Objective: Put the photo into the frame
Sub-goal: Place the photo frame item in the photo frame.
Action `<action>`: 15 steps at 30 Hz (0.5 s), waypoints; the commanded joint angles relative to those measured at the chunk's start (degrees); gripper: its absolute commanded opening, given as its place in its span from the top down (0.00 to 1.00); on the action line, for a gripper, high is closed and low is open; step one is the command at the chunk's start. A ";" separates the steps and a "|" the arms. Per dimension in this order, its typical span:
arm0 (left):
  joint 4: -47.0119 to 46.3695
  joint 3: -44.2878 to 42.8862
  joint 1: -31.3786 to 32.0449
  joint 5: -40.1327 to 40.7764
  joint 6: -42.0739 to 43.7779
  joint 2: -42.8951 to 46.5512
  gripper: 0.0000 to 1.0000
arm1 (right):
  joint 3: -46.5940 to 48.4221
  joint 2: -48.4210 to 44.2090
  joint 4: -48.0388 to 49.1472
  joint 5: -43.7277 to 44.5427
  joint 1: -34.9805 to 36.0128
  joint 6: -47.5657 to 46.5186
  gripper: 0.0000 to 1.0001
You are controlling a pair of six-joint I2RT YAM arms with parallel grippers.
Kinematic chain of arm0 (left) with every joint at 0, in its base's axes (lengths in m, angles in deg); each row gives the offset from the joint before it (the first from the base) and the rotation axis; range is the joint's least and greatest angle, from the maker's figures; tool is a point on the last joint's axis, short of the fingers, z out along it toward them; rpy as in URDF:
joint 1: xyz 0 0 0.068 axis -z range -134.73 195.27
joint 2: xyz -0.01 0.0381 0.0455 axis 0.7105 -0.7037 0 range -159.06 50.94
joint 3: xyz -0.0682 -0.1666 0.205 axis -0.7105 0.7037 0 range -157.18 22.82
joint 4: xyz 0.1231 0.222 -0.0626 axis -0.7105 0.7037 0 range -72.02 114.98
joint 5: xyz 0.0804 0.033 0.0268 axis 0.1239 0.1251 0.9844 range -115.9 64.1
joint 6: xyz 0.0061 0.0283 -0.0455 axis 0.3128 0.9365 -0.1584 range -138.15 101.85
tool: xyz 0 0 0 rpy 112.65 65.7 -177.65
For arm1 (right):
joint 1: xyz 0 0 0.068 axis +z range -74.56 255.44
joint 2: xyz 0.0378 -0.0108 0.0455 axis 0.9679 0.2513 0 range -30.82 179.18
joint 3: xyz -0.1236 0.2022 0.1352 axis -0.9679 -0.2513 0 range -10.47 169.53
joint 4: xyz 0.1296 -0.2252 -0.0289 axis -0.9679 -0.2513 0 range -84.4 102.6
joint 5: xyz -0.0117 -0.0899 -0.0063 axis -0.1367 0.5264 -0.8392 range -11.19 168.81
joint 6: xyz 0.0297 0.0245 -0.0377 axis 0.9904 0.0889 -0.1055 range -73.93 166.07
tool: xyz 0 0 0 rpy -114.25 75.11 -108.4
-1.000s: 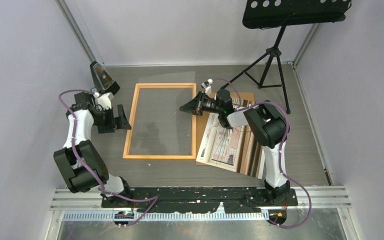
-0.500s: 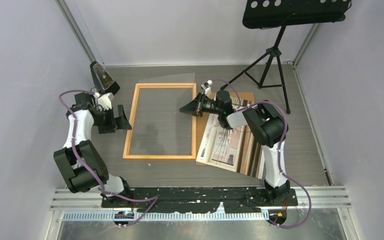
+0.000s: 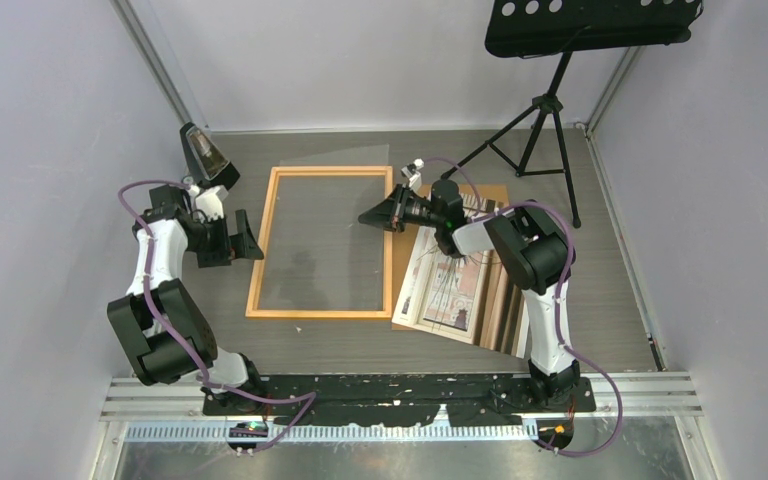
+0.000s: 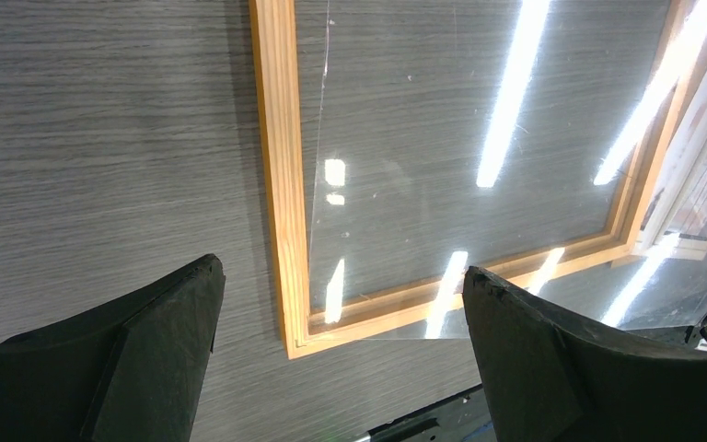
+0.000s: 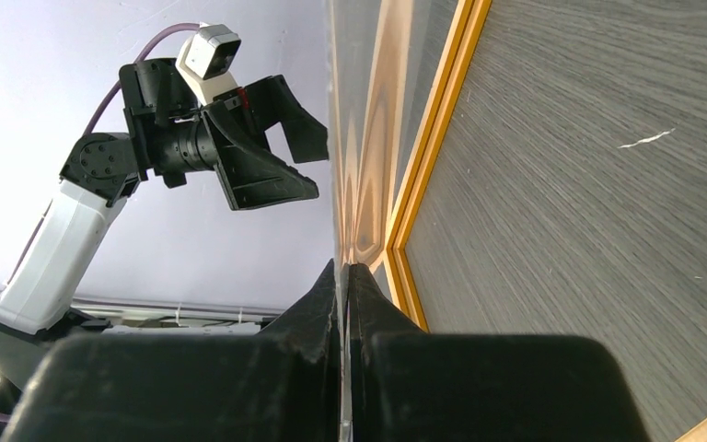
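Observation:
The orange wooden frame point(image 3: 263, 240) lies flat on the grey table, and its near corner shows in the left wrist view point(image 4: 281, 184). Over it slants a clear sheet point(image 3: 330, 225), glinting with lamp reflections point(image 4: 442, 138). My right gripper point(image 3: 368, 216) is shut on the sheet's right edge, the thin pane pinched between its fingers point(image 5: 342, 265). The photo point(image 3: 455, 290) lies face up to the right of the frame, partly under the right arm. My left gripper point(image 3: 250, 242) hangs open just left of the frame point(image 4: 341, 267), holding nothing.
A brown backing board point(image 3: 505, 312) lies under the photo. A black music stand point(image 3: 545, 110) rises at the back right, its tripod legs on the table. A dark wedge-shaped object point(image 3: 203, 155) sits at the back left. Grey walls close in on three sides.
The right gripper, with the clear sheet in it, has hardly moved. The left arm has hardly moved.

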 commanded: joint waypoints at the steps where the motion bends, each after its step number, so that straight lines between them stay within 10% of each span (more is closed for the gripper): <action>1: -1.46 -0.15 -0.22 -1.30 -0.24 -0.27 0.02 | 2.93 0.02 2.47 -0.69 -0.04 -1.44 0.94; 15: -1.50 -0.42 -0.22 -1.20 -0.24 -0.91 0.02 | 8.84 2.01 -3.36 -2.88 -0.36 -4.58 0.94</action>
